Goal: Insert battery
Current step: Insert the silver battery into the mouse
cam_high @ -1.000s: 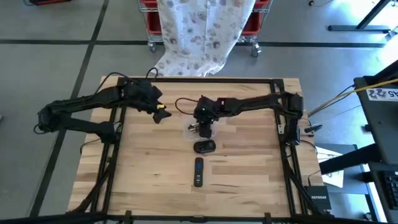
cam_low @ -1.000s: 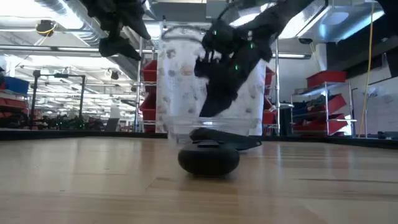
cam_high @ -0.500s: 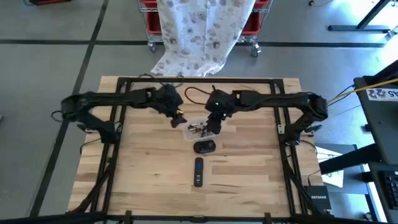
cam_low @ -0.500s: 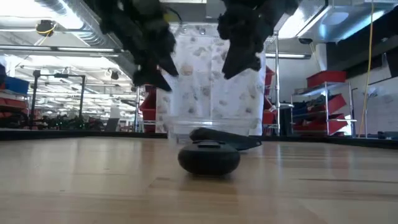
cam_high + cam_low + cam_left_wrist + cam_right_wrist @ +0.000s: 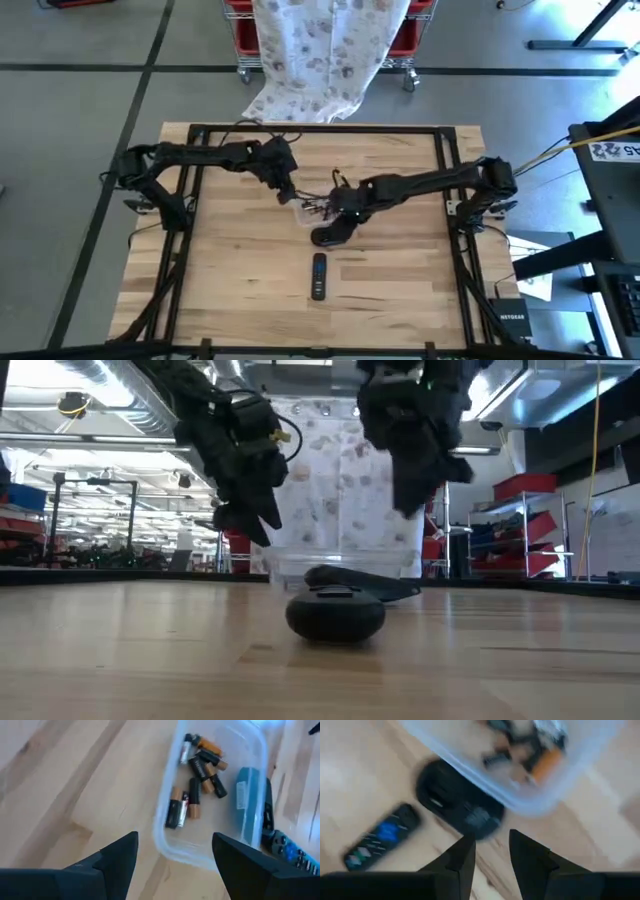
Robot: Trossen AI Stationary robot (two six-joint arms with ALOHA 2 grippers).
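A clear plastic tub (image 5: 312, 208) holds several loose batteries (image 5: 196, 770) and rests on the wooden table. Just nearer lies a black oval mouse (image 5: 328, 237), and nearer still a black remote (image 5: 319, 276). My left gripper (image 5: 175, 865) hovers open above the tub's left rim, with nothing between its fingers. My right gripper (image 5: 492, 857) hangs open above the gap between tub and mouse, also holding nothing. In the low view both grippers, left (image 5: 245, 520) and right (image 5: 415, 490), are well clear of the tabletop.
A black frame (image 5: 320, 128) runs around the table's edges. Beyond the far edge hangs a patterned cloth (image 5: 320, 50) over red bins. Bare wood lies to the left and right of the three objects.
My left gripper has travelled toward the table's right edge and come down to the tub. My right gripper has risen from low over the tub, then swung a little toward the near edge, over the mouse. Tub, mouse and remote have stayed put.
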